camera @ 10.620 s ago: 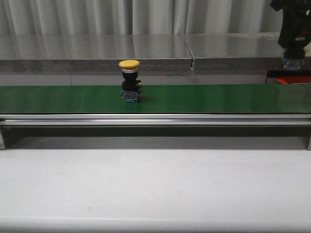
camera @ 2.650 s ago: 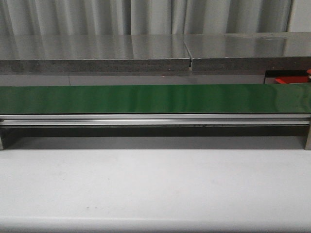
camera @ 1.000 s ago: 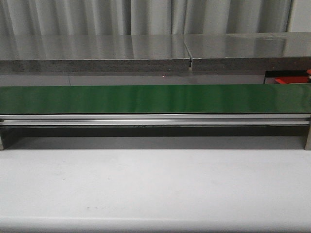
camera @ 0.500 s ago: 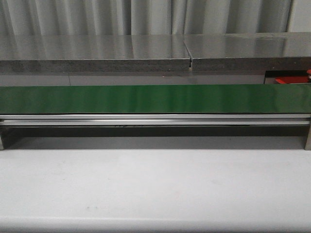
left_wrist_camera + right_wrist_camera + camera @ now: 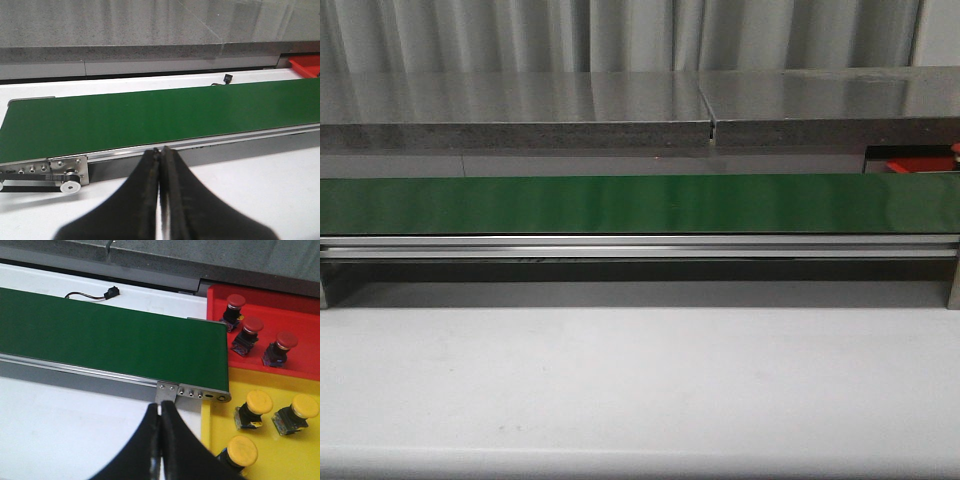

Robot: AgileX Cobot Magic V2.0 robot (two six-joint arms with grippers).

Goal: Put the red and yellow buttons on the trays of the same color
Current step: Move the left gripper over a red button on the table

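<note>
Three red buttons [image 5: 252, 325] stand in the red tray [image 5: 300, 315] past the end of the green belt [image 5: 110, 340] in the right wrist view. Beside it, three yellow buttons [image 5: 259, 401] sit in the yellow tray [image 5: 272, 380]. My right gripper [image 5: 161, 407] is shut with nothing in it, over the white table just short of the belt's end bracket. My left gripper [image 5: 159, 150] is also shut and empty, in front of the belt [image 5: 150, 115]. The belt [image 5: 640, 203] carries no button in the front view, and neither gripper shows there.
A sliver of the red tray [image 5: 912, 165] peeks out at the far right behind the belt. A grey stone ledge [image 5: 520, 110] runs along the back. A small black cable plug [image 5: 111, 291] lies on the table behind the belt. A belt pulley [image 5: 70, 186] sits at the belt's left end.
Earlier a yellow button stood on the belt and the right arm hung at the upper right; both are gone from the front view. Nothing differs in the front view over the last seconds.
</note>
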